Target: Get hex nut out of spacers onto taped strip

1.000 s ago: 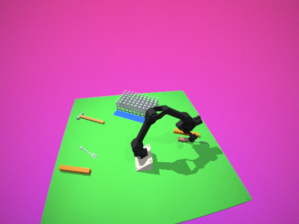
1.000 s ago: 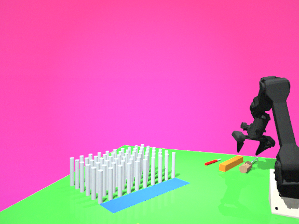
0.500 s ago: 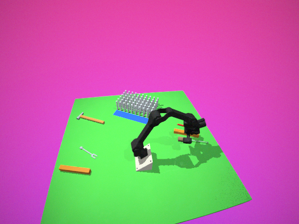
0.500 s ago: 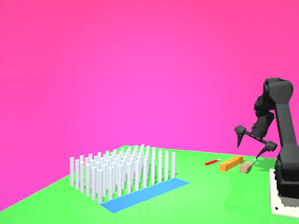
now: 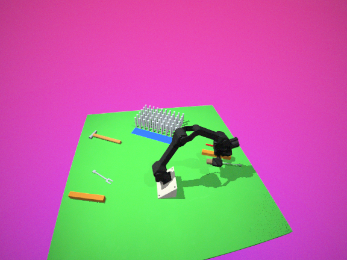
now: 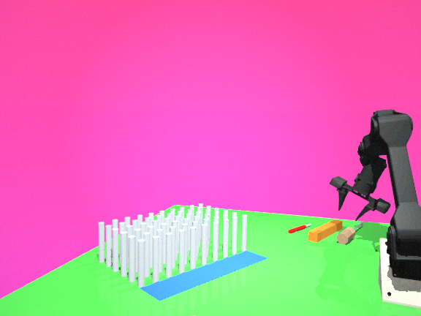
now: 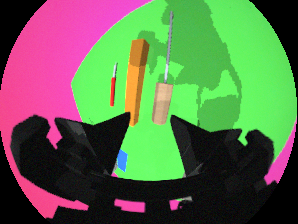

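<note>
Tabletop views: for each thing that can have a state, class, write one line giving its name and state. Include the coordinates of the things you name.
Black robot hand (image 6: 357,215) (image 7: 150,116): open, raised, holding nothing.
Thin silver metal spacers (image 5: 158,121) (image 6: 169,254): standing upright.
Wooden-handled metal-shafted tool (image 6: 345,235) (image 7: 162,103): lying down.
Orange-handled hammer (image 5: 108,138): lying down.
Silver forked tool (image 5: 102,176): lying down.
Flat blue strip (image 5: 152,135) (image 6: 205,276): uncovered in front of spacers.

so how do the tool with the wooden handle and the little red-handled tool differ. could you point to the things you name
The tool with the tan wooden handle and grey metal shaft (image 6: 345,236) (image 7: 162,103) is longer than the slim tool with the red handle and short grey tip (image 6: 297,229) (image 7: 112,91). The wooden handle is thick, while the red one is thin. Both lie flat on the green table, on opposite sides of an orange bar (image 6: 324,231) (image 7: 134,85).
</note>
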Robot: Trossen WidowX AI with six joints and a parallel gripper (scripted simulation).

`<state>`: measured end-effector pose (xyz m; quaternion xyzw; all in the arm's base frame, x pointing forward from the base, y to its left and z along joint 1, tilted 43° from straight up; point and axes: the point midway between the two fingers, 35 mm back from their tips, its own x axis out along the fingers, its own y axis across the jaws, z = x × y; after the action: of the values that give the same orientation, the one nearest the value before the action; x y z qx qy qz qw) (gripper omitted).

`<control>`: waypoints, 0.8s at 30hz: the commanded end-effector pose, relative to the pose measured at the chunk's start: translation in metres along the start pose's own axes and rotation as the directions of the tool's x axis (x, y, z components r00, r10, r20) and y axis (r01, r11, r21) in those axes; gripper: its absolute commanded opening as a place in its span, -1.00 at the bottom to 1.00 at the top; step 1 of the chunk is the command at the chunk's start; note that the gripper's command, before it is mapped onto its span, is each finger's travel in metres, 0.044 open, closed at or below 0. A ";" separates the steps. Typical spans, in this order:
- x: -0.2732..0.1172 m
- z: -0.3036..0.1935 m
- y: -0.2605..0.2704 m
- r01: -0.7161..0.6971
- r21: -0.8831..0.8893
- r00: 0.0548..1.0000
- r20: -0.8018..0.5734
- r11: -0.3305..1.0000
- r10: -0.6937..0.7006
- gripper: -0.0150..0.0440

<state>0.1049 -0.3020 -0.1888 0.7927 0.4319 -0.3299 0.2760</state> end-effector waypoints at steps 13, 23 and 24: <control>0.019 0.001 -0.007 -0.002 0.005 1.000 -0.003 1.000 0.002 0.46; 0.034 0.001 -0.013 -0.002 0.005 1.000 -0.003 1.000 0.002 0.46; 0.036 0.001 -0.014 -0.002 0.005 1.000 -0.003 1.000 0.002 0.46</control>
<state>0.1069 -0.2837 -0.2146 0.7924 0.4308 -0.3306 0.2780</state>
